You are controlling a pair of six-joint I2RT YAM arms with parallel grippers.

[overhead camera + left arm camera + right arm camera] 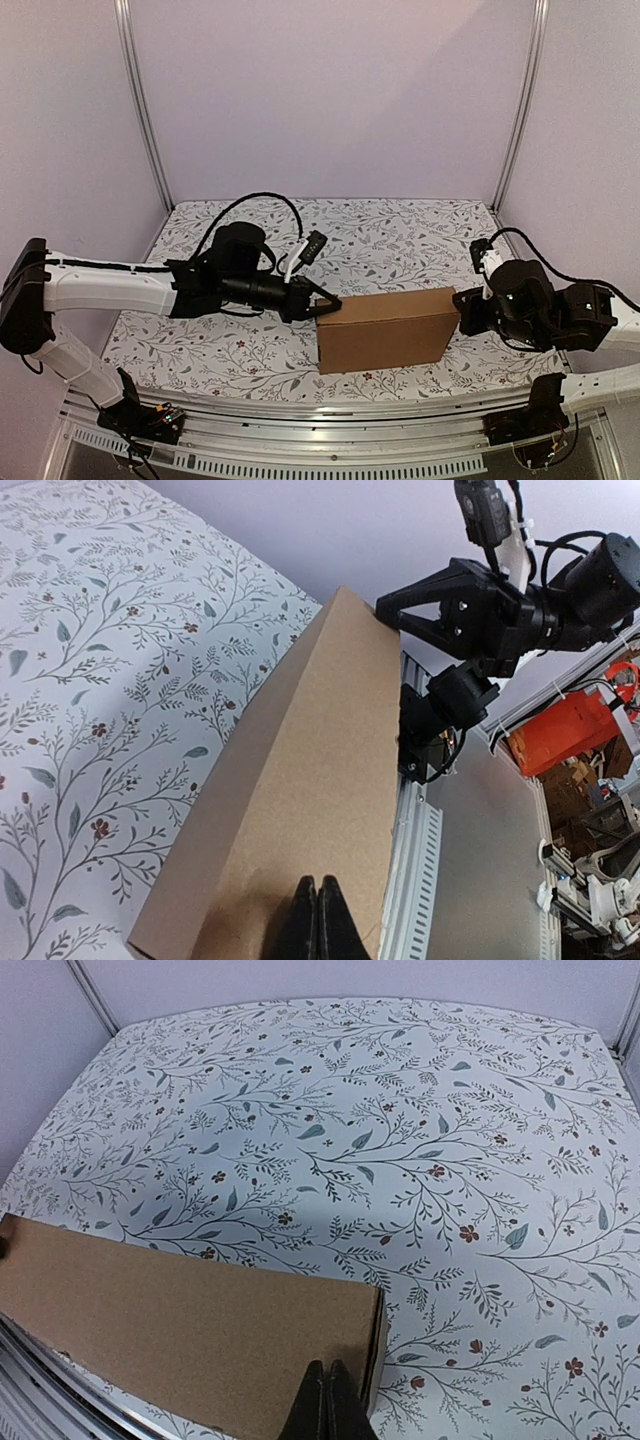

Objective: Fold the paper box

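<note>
Top external view shows the box [385,328] closed into a shallow brown block in the lower centre of the frame, near the table's [400,225] front edge. It seems to stand on a long narrow side with its broad face toward the camera, though I cannot be sure. The left gripper [330,307] has its fingers pressed together on nothing, tips meeting the box's upper left corner. The right gripper [462,305] is likewise closed and empty, its tip at the box's right end. Both wrist views agree: paired dark fingers [317,910] sit shut at the bottom of the frame against plain cardboard [300,780], and the same shows from the right [328,1385] over the box [180,1310]. The folding looks nearly finished, and the step in hand appears to be squaring the box between the two tips. To do it well, push evenly from both ends along one line — an uneven push could twist the box or tip it toward the front rail — and ease off gently.
</note>
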